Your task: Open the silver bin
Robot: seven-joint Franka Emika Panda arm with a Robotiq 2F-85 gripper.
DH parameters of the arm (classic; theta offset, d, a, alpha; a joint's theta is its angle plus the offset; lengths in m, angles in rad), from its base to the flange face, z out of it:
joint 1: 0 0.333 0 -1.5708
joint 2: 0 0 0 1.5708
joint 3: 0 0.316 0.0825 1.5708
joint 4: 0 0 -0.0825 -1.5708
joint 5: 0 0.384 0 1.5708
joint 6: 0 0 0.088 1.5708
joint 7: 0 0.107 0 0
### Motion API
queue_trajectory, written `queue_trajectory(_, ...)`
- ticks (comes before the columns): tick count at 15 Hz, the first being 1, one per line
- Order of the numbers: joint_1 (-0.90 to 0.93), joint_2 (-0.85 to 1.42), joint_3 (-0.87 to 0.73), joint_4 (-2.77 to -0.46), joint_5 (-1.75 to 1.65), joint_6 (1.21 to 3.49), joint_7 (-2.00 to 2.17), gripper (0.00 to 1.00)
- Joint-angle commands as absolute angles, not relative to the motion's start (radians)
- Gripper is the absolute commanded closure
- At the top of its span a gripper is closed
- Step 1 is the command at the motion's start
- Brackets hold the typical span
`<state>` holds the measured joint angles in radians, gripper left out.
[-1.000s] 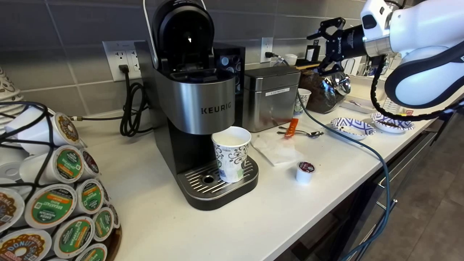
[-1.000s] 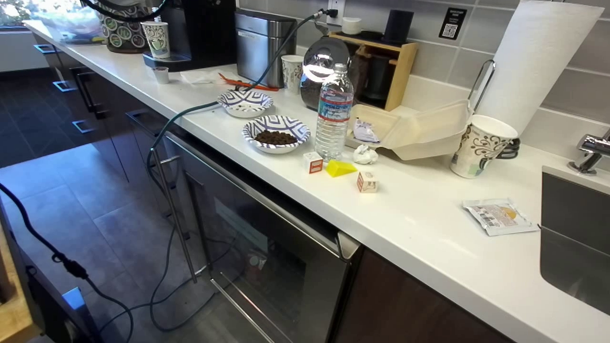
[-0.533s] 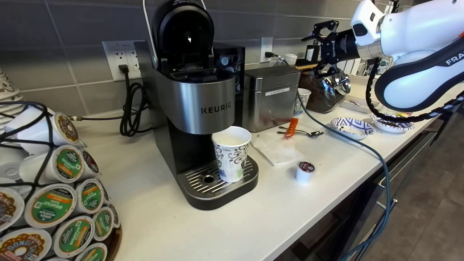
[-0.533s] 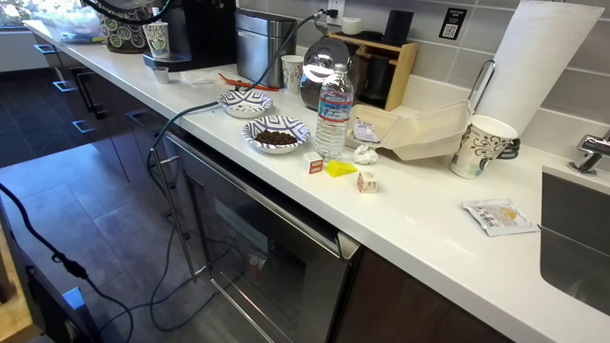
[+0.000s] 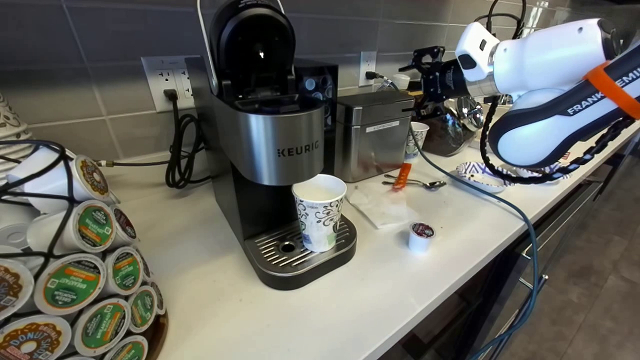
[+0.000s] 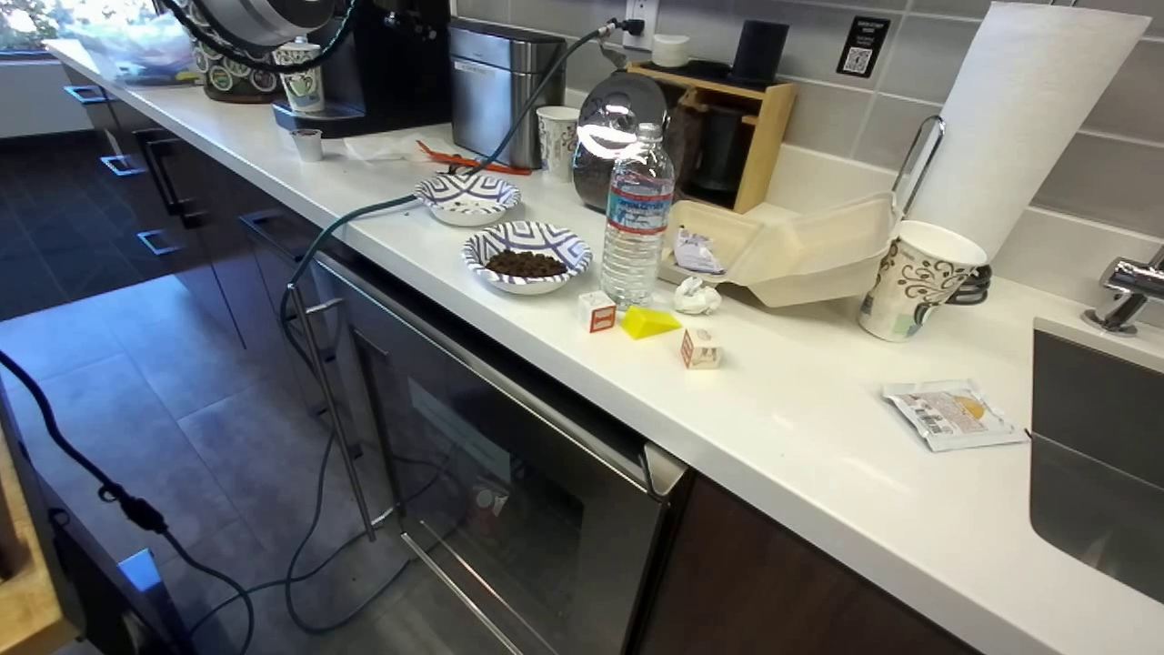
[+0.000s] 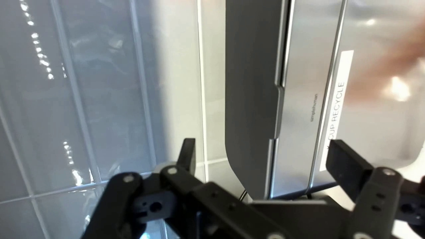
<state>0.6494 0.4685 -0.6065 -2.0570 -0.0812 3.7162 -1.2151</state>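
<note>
The silver bin (image 5: 375, 147) stands on the counter beside the coffee maker, boxy brushed steel with a dark lid and a white label. It also shows in an exterior view (image 6: 491, 100) and fills the right half of the wrist view (image 7: 298, 89), where the label reads "K-CUP RECYCLE". Its lid is down. My gripper (image 5: 407, 89) is open and empty at the bin's far end, near lid height. In the wrist view the fingers (image 7: 262, 145) are spread wide, with the bin's end between them in the picture; no contact is visible. The gripper is not clearly seen in the remaining view.
The Keurig coffee maker (image 5: 280, 145) with its head raised stands beside the bin. A blue cable (image 5: 480, 192) runs in front of the bin. A paper cup (image 5: 419, 137) and a glass jar (image 5: 440, 132) stand close by. Spoons and a napkin (image 5: 382, 204) lie in front.
The arm has moved left and down in an exterior view, bringing the open gripper closer to the bin's end. The bin and the other objects have not moved.
</note>
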Motion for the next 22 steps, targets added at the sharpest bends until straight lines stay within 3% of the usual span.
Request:
queue_trajectory(1,0.62,0.538,-0.6,-1.968,-0.053,3.703,-1.182,0.0)
queue_trajectory(22,0.57,0.659,-0.621,-1.738,-0.034,3.669,-1.136,0.0)
